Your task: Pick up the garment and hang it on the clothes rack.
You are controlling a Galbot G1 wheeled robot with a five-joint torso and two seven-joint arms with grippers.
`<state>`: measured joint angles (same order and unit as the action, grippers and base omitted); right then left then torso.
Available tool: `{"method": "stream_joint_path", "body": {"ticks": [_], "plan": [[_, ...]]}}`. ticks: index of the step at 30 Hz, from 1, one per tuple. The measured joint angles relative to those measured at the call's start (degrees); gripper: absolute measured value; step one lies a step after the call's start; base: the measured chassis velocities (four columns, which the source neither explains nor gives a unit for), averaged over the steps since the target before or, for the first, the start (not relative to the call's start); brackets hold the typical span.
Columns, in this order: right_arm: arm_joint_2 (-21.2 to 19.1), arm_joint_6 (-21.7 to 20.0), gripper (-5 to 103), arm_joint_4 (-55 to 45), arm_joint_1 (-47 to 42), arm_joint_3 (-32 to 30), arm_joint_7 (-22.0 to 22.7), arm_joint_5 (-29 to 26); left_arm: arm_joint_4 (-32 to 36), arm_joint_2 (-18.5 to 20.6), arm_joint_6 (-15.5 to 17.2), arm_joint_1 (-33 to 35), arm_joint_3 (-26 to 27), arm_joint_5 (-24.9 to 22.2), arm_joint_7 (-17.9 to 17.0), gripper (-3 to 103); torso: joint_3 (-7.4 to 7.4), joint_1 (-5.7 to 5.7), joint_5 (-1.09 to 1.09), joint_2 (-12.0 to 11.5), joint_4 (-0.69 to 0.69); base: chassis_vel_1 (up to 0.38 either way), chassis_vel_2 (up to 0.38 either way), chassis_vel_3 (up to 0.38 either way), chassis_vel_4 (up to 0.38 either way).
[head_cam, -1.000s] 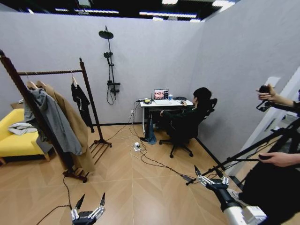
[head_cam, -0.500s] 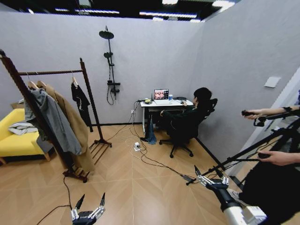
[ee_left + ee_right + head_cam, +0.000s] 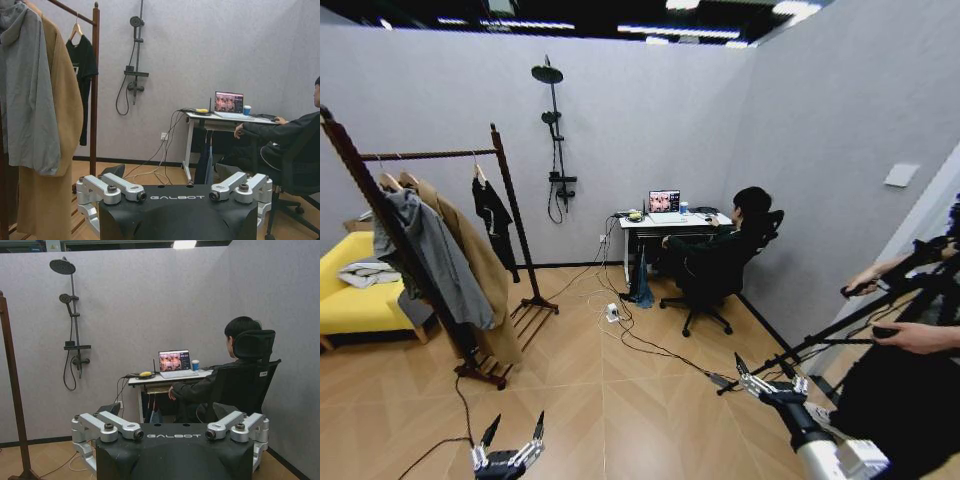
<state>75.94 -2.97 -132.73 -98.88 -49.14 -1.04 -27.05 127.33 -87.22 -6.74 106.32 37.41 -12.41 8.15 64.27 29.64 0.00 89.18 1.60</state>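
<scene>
My two arms wait low while the garment [image 3: 492,222] hangs on the clothes rack [image 3: 430,155].

From the head, I see my left end effector [image 3: 510,432] and right end effector [image 3: 767,379] spread wide open, holding nothing. From my left wrist, the black shirt [image 3: 81,62] hangs beside the tan coat [image 3: 56,110] and grey jacket [image 3: 27,85]. From my right wrist, I see one rack post [image 3: 14,385] and a desk [image 3: 165,376].

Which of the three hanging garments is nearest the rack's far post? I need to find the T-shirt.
The black short-sleeved T-shirt on its light wooden hanger, apart from the grey hooded jacket and long tan coat bunched at the near end.
</scene>
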Motion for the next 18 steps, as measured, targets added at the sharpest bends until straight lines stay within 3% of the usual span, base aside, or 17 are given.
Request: {"method": "stream_joint_path", "body": {"ticks": [18], "plan": [[0.0, 0.0, 100, 0.0, 0.0, 0.0, 0.0, 0.0, 0.0, 0.0, 0.0, 0.0, 0.0, 0.0, 0.0, 100, 0.00, 0.00, 0.00, 0.0, 0.00, 0.000, 0.000, 0.000, 0.000]]}}
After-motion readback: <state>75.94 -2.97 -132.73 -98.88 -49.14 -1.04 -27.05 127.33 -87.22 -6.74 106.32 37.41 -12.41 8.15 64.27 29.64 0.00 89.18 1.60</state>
